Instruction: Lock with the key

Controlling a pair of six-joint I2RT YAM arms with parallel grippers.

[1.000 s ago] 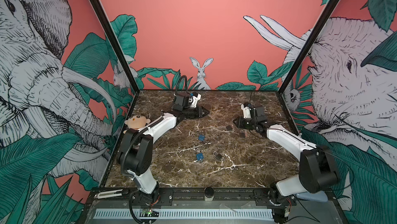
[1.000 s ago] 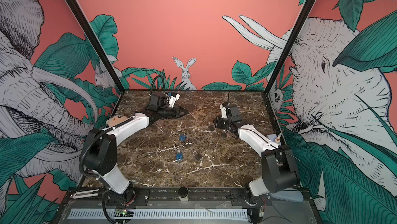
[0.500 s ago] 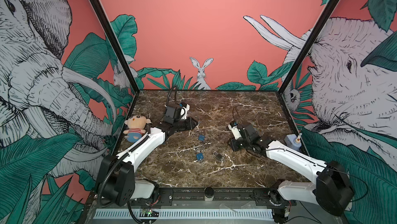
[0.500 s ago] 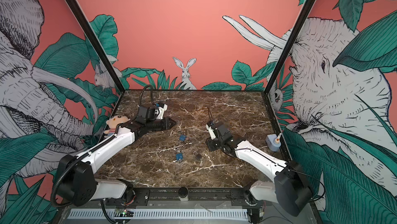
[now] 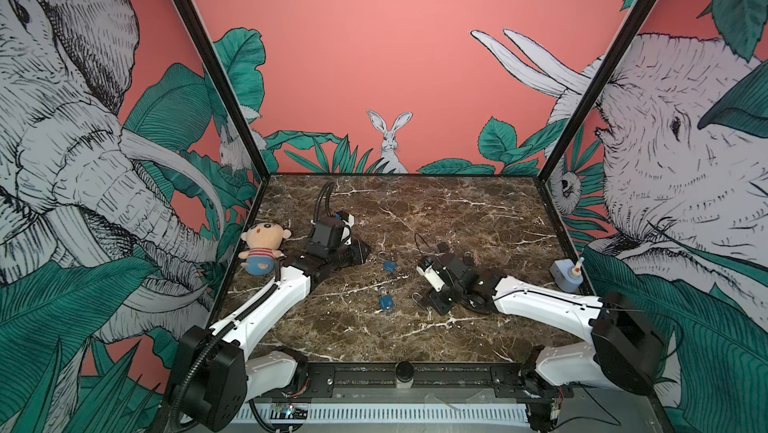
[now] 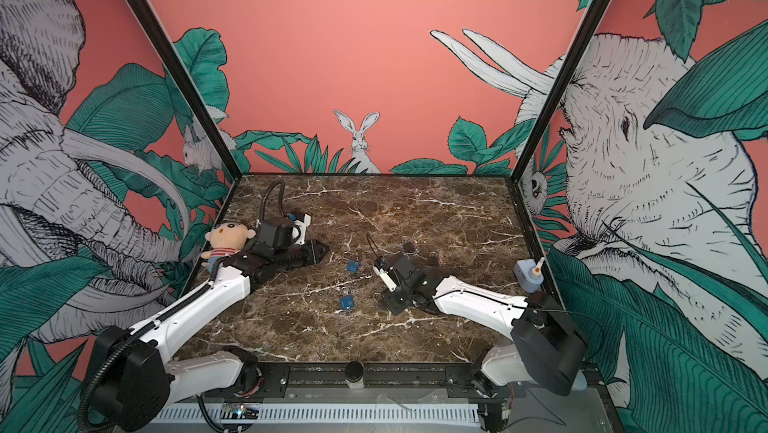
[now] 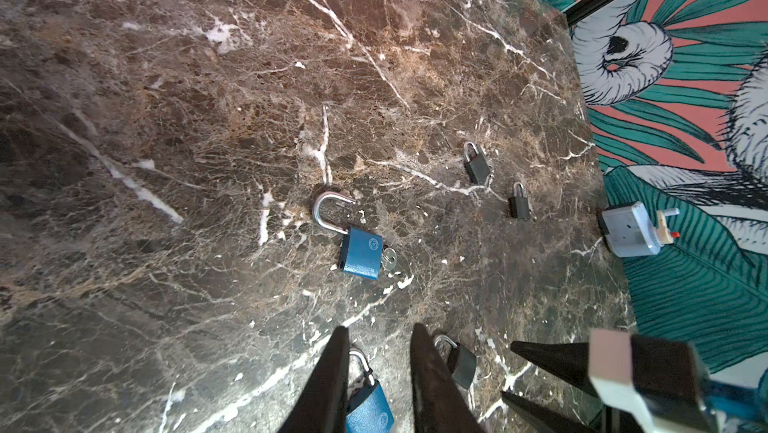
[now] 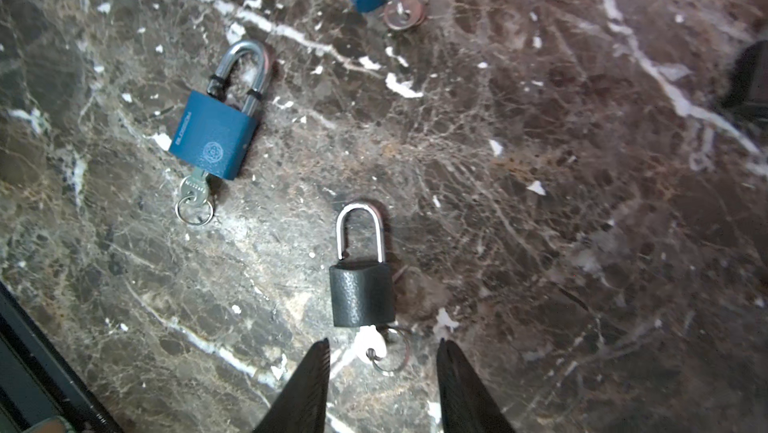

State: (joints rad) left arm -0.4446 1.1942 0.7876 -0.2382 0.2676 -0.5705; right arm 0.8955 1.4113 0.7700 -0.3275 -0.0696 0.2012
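Dark brown marble tabletop [image 5: 415, 339] with white veins. Jungle mural on the side walls, coral back wall with a rabbit.

Nearest the front: right gripper [image 8: 383, 343] sits low over the slab, fingers part open and holding nothing. Black padlock [image 8: 361, 296] lies flat just ahead of its tips. Key [image 8: 371, 341] is in the padlock's base, with a ring. Key head shows between the two fingertips; contact cannot be told.

Just left of it in both top views: near blue padlock [image 8: 214, 140], flat, shackle raised, its own key in.

By the right wall: pale blue container [image 5: 565, 275] with a white nozzle.

Farther back: far blue padlock [image 7: 361, 252], shackle swung out of the body. Left gripper [image 7: 380, 329] is to its left and apart from it, with a narrow gap and nothing in it.

Beyond: two small black padlocks [image 7: 478, 165] [image 7: 519, 202], lying apart. Plush doll [image 5: 262, 246] lies by the left wall.
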